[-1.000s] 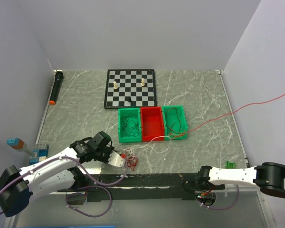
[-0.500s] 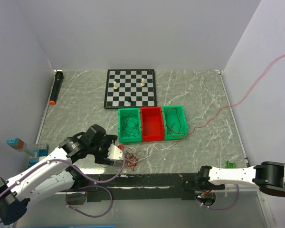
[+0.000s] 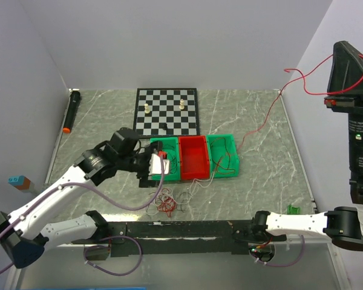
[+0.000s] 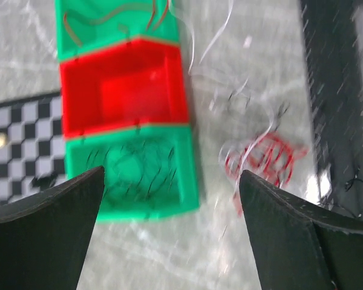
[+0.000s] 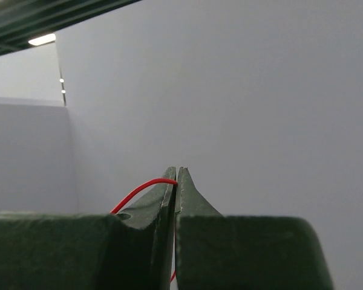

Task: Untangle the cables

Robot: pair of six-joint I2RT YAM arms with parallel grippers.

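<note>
Cables have been dropped at six o'clock of the bins; the jaws of the left gripper are now spread, while a red wire is pinched and hauled high by the right gripper, so separation is advancing.

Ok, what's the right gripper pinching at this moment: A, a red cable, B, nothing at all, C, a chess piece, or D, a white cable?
A: in the right wrist view the right gripper has its jaws shut on a thin red cable that curves out to one side.
</note>
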